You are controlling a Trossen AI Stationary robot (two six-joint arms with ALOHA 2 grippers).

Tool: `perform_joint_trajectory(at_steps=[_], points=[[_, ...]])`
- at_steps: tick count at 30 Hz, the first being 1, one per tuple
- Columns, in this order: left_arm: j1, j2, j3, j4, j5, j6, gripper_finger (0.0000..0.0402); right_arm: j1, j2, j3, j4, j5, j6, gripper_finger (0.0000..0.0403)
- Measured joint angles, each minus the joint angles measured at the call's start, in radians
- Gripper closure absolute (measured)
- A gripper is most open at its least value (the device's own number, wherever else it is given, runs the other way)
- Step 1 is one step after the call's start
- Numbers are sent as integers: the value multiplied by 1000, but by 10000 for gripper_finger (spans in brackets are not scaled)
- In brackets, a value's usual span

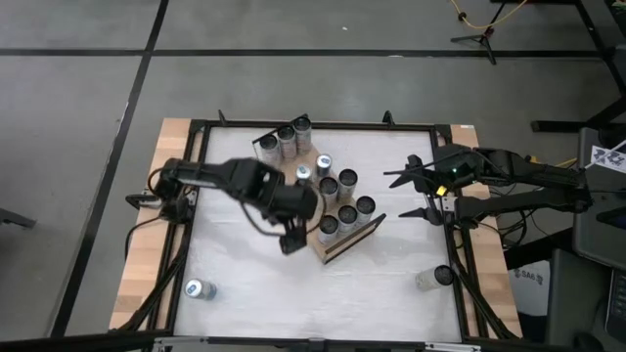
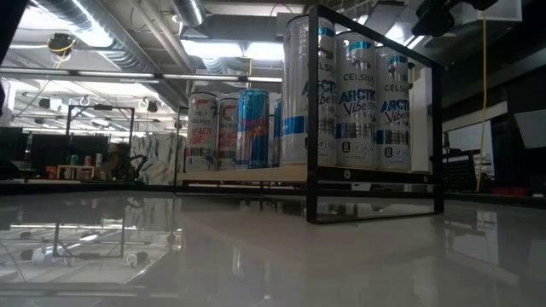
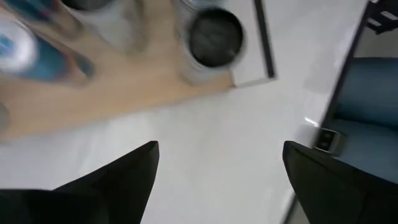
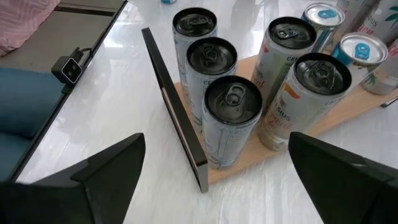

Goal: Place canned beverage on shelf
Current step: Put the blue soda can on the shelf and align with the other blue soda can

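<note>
The shelf (image 1: 350, 242), a light wooden board with black wire rails, lies slantwise mid-table on the white top. Several cans (image 1: 337, 196) stand upright on it, also seen in the low view (image 2: 358, 102) and the right wrist view (image 4: 231, 118). My left gripper (image 1: 290, 242) hovers open and holds nothing, pointing steeply down over bare table beside the shelf's near end; its wrist view shows the board's edge (image 3: 124, 81) and several cans. My right gripper (image 1: 406, 196) waits open to the right of the shelf, facing the cans (image 4: 217, 180).
One loose can (image 1: 199, 289) lies near the table's front left corner, another (image 1: 435, 278) near the front right. A black frame (image 1: 313, 125) rims the table. A small camera (image 4: 69, 70) sits at the table's edge. Bare white table spreads between the shelf and the front edge.
</note>
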Motion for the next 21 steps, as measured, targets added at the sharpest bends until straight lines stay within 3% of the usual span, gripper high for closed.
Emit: perform_joint_trajectory(at_steps=[16, 21], points=[[-305, -6, -3, 1, 6, -426, 70, 0, 0, -14, -65, 0, 0, 10], [-397, -21, -83, 2, -2, -591, 70, 0, 0, -40, -70, 0, 0, 10]])
